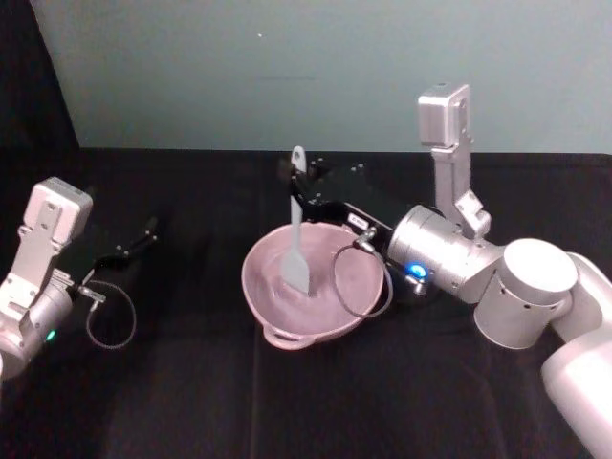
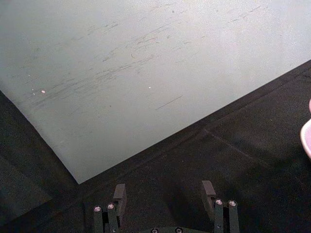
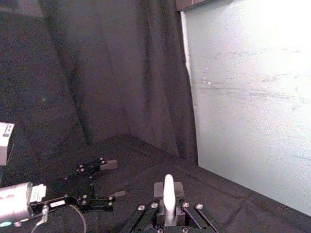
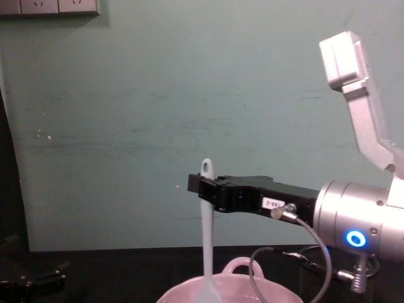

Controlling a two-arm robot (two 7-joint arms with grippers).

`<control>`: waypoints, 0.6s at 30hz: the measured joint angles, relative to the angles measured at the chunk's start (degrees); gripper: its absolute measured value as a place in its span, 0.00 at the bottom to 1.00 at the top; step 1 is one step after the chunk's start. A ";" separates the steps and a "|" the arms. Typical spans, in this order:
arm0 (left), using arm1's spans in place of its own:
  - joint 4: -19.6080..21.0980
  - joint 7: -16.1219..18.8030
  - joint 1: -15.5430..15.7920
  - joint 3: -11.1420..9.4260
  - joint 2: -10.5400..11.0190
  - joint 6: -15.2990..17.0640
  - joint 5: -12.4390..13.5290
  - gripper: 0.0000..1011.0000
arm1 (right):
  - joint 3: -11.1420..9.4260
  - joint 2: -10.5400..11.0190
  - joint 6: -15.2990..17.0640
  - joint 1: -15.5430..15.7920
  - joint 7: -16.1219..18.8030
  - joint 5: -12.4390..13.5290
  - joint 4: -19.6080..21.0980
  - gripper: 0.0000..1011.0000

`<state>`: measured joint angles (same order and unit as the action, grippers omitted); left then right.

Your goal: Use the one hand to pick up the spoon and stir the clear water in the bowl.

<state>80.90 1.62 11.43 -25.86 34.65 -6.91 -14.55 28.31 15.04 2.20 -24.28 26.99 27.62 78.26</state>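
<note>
Head view: right gripper (image 1: 297, 187) reaches in from the right over the bowl (image 1: 249, 279), fingers clamped on the upper handle of the spoon (image 1: 295, 234). The spoon is near upright, hole end on top, blade down inside the bowl. The water (image 1: 325, 287) is hard to make out, possibly just the gloss on the pink inside. The bowl sits mid-table on the black cloth (image 1: 191, 402), its loop handle (image 1: 284, 337) toward the robot. Left gripper (image 1: 143, 235) is parked low at the far left, well apart from the bowl. Left wrist view: left gripper (image 2: 164, 193) has its fingers spread wide with nothing between them, the black cloth is below it, and a sliver of pink bowl (image 2: 307, 138) shows at the edge. Right wrist view: right gripper (image 3: 168, 209) is closed on the white spoon handle (image 3: 168, 191), with the left gripper (image 3: 99, 182) farther off, jaws apart. Chest view: right gripper (image 4: 201, 187) holds the spoon (image 4: 206, 252) just under its hole, handle vertical, blade dipping below the bowl rim (image 4: 278, 295).
</note>
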 joint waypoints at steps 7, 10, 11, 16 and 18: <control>0.00 0.00 0.00 0.00 0.00 0.00 0.00 1.00 | 0.64 -0.38 -0.06 -0.26 0.15 -0.14 -0.39 0.11; 0.00 0.00 0.00 0.00 0.00 0.00 0.00 1.00 | 0.56 -0.30 -0.15 -0.20 0.14 -0.11 -0.38 0.11; 0.00 0.00 0.00 0.00 0.00 0.00 0.00 1.00 | 0.47 -0.21 -0.17 -0.13 0.13 -0.06 -0.33 0.11; 0.00 0.00 0.00 0.00 0.00 0.00 0.00 1.00 | 0.29 -0.04 -0.18 -0.02 0.10 0.14 0.12 0.11; 0.00 0.00 0.00 0.00 0.00 0.00 0.00 1.00 | 0.28 0.00 -0.09 -0.05 0.10 0.26 0.40 0.11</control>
<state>80.90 1.62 11.43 -25.86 34.65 -6.91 -14.55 28.60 15.04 2.11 -24.33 27.10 27.88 78.65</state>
